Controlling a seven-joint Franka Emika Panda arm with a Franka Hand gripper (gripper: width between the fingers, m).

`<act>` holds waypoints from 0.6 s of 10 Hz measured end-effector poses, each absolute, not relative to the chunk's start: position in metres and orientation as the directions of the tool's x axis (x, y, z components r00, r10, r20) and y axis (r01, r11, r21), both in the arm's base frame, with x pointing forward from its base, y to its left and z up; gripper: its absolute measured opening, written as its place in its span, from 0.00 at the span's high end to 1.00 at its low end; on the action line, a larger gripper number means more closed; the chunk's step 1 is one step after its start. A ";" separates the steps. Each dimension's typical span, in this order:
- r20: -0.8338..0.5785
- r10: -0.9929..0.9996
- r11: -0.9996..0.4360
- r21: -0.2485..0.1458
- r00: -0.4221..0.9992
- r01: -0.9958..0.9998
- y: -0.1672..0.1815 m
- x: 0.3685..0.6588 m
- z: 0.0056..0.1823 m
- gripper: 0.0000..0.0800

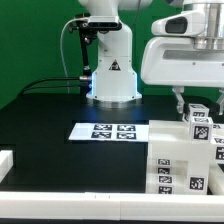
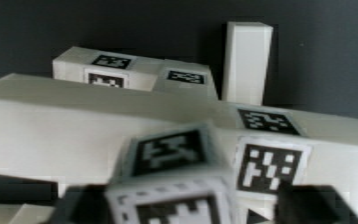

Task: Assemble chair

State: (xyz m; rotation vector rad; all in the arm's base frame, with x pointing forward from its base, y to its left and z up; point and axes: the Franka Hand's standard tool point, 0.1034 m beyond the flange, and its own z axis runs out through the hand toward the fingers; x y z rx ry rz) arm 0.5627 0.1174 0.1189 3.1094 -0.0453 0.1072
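Gripper point(image 1: 186, 103) hangs above the chair parts point(image 1: 185, 160) at the exterior view's right, two thin fingers point(image 1: 180, 101) visible dropping from the white wrist housing point(image 1: 180, 55). The jaws stand well open and hold nothing yet; the wrist view is blurred up close.

Surface: black matte table point(image 1: 50, 130), with a raised white rim point(image 1: 70, 208) along the near edge and a short white block point(image 1: 5, 160) at the exterior view's left. Green backdrop point(image 1: 35, 40) behind.

Count: chair parts are one stacked cluster of white blocks with black-and-white tags, right of the marker board point(image 1: 111, 131) and just beside it. The exterior view doesn't separate the pieces well enough to count. Wrist view shows a broad flat plate point(image 2: 69, 125), one upright bar point(image 2: 247, 60) standing behind it, a tagged block point(image 2: 105, 68) at the plate's far edge, and blurred tagged blocks point(image 2: 185, 165) nearest the lens. At least five tags readable there.

Around: marker board lies flat with four tags, directly in front of the robot base point(image 1: 112, 75). A black cable point(image 1: 55, 82) runs from the base toward the exterior view's left.
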 end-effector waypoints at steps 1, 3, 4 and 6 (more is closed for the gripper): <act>0.070 -0.090 -0.996 0.021 0.993 -0.092 0.118 0.563 0.119 0.65; 0.070 -0.225 -0.974 0.007 0.972 -0.226 0.118 0.563 0.118 0.65; 0.067 -0.324 -0.946 -0.005 0.944 -0.324 0.114 0.563 0.118 0.65; 0.061 -0.513 -0.858 -0.032 0.856 -0.512 0.106 0.564 0.118 0.65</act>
